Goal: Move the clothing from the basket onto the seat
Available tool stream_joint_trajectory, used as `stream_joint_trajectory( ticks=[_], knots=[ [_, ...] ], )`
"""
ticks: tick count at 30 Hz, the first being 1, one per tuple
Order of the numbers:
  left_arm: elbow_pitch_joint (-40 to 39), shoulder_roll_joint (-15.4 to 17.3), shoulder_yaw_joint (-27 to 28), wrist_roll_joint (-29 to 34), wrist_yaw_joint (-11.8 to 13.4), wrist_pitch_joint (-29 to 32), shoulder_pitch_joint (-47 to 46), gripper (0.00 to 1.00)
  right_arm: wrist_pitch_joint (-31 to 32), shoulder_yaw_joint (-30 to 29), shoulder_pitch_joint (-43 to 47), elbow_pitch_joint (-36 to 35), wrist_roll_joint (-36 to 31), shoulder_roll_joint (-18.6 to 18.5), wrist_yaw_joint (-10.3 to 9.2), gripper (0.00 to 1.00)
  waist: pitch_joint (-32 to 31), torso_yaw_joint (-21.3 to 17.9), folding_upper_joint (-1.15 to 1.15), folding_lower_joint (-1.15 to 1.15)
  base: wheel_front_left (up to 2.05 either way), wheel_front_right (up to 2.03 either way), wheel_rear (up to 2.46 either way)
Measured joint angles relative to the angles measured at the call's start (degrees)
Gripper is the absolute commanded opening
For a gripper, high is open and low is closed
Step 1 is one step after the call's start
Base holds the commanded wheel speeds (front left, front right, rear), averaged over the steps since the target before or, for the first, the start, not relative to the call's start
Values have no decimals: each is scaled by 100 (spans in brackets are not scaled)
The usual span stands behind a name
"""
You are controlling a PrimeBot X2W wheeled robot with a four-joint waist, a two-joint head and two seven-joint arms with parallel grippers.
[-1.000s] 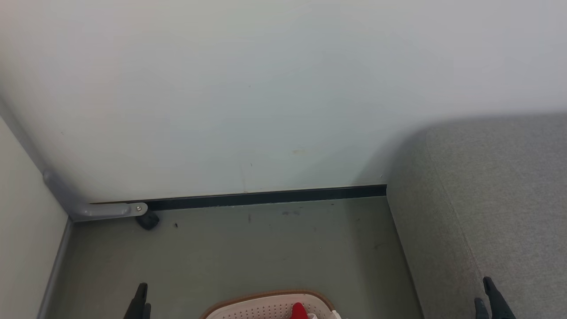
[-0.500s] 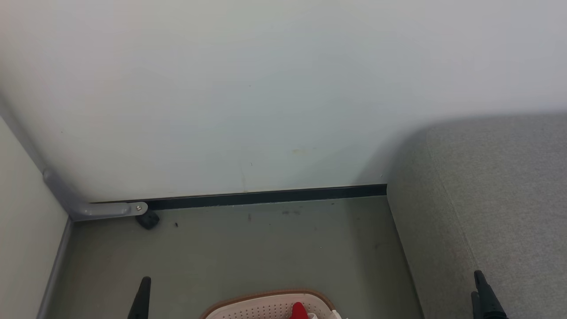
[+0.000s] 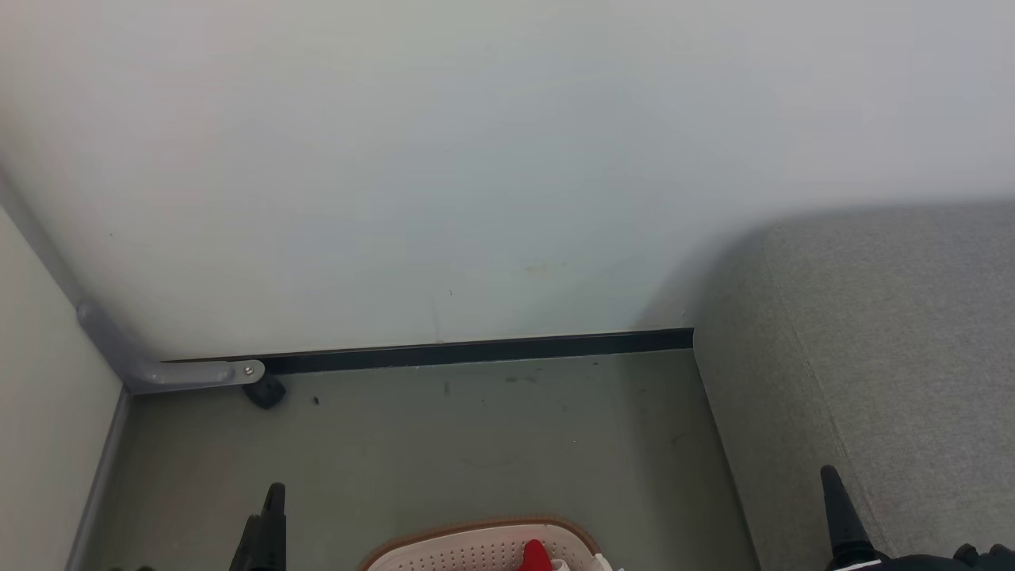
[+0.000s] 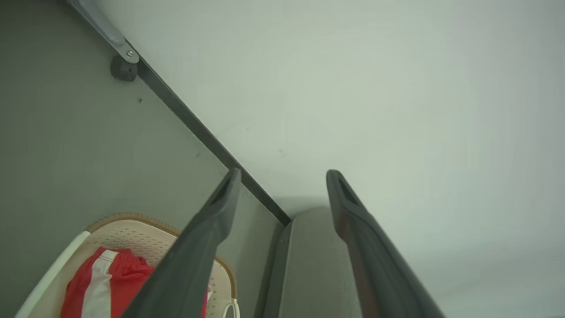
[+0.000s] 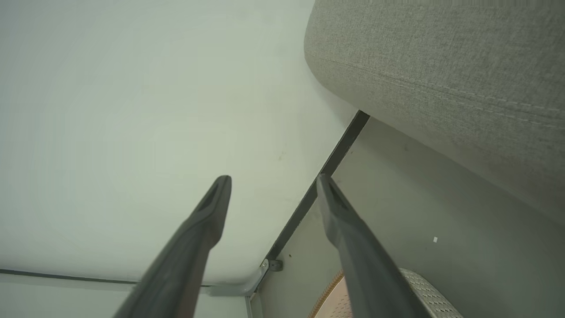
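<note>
The basket [image 3: 476, 530] sits on the floor in front of me. It is oval, of cream perforated plastic, with a brown woven-look rim and a white handle. The clothing [image 4: 117, 282] lies crumpled inside it, soft red fabric with a white stripe. To my right is the seat [image 3: 896, 341], a big grey upholstered cushion with a rounded corner and a stitched seam. It is near the basket, with a strip of floor between them.

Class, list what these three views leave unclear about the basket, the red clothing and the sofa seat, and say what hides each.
Basket: head view, bottom edge cuts it off; its fill cannot be judged.
Clothing: left wrist view, the left gripper and bottom edge hide much; garment count unclear.
Seat: head view, right edge cuts it; full extent unknown.
Small dark object by the wall: head view, too small to identify.
</note>
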Motion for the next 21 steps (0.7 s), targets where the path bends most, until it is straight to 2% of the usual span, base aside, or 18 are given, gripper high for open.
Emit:
stream_joint_trajectory(
  ticks=[11, 21],
  knots=[
    [-134, 189, -346, 1460, 211, -258, 2, 100, -243, 492, -120, 5, -1185, -213, -188, 100, 16, -8, 0, 0, 0, 0, 0],
    [-191, 264, -521, 2395, 371, -434, 14, 100, -434, 799, -142, 59, -1957, -344, -302, 100, 26, -8, 0, 0, 0, 0, 0]
  ],
)
